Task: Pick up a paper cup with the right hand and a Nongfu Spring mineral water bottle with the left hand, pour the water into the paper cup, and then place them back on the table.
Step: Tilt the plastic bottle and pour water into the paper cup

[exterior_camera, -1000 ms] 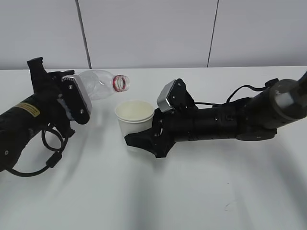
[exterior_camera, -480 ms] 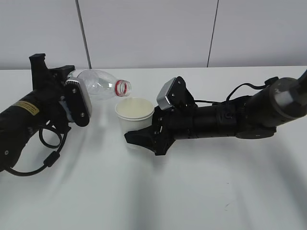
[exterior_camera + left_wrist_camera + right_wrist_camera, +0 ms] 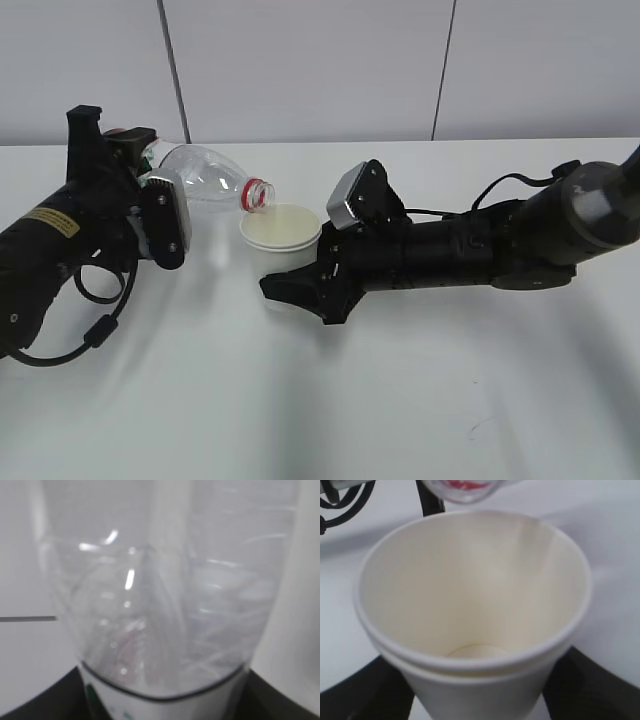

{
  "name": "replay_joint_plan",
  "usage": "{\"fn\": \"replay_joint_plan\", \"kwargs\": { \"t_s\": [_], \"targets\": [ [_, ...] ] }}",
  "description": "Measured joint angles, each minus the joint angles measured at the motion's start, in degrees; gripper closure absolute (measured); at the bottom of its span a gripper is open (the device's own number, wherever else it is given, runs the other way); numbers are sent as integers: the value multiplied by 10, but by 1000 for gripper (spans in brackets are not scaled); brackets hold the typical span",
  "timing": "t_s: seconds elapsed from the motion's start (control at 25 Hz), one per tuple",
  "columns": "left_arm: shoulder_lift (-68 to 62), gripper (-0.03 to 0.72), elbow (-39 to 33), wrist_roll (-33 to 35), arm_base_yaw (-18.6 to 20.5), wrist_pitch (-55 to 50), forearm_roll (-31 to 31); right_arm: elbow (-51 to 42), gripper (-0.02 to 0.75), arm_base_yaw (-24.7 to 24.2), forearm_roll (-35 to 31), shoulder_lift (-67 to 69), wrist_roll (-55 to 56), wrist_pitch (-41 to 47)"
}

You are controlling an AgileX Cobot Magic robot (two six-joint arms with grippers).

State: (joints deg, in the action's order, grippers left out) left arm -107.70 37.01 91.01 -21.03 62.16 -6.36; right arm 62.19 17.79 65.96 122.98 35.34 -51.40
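White paper cup (image 3: 281, 245) is held upright just above or on the table (image 3: 400, 400) (contact not resolvable), approx. centre of the ext. view. Right hand (image 3: 295, 290) approaches from the right; its fingers (image 3: 367, 690) are pinched on the cup's lower wall, one each side, as confirmed in the right wrist view. Cup interior appears dry; no water is visible at the bottom.

Nongfu Spring mineral water bottle (image 3: 210, 180) is held by the left hand (image 3: 135, 205), tipped near horizontal w/ the neck pointing right and slightly down. Red neck ring (image 3: 257, 194) sits just at the cup's far-left rim. One left finger is visible on the bottle in the ext. view; in the left wrist view dark jaw edges flank the label at both lower corners, so a closed grip on the bottle is judged.

Step in hand: pour. Judged approx. mid-task; no stream is seen.

Procedure notes:
- Bottle mouth is to be kept over the cup opening, not on the rim
- Tilt is to be increased slowly; a thin-wall bottle may glug and splash
- Cup is to be kept level and steady; excess squeeze would deform the paper wall
- Contact btw. neck and rim is to be avoided, as the cup could be tipped
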Motion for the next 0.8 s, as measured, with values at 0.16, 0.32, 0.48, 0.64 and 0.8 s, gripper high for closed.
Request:
{"fn": "replay_joint_plan", "kwargs": {
  "t_s": [0.16, 0.32, 0.48, 0.64, 0.8],
  "targets": [
    [0, 294, 0, 8, 0, 0, 0, 0, 218, 0, 4, 0, 0, 1],
    [0, 294, 0, 19, 0, 0, 0, 0, 218, 0, 8, 0, 1, 1],
    [0, 294, 0, 26, 0, 0, -1, 0, 218, 0, 9, 0, 1, 1],
    [0, 294, 0, 33, 0, 0, -8, 0, 218, 0, 11, 0, 1, 1],
    [0, 294, 0, 34, 0, 0, -16, 0, 218, 0, 14, 0, 1, 1]
  ]
}}
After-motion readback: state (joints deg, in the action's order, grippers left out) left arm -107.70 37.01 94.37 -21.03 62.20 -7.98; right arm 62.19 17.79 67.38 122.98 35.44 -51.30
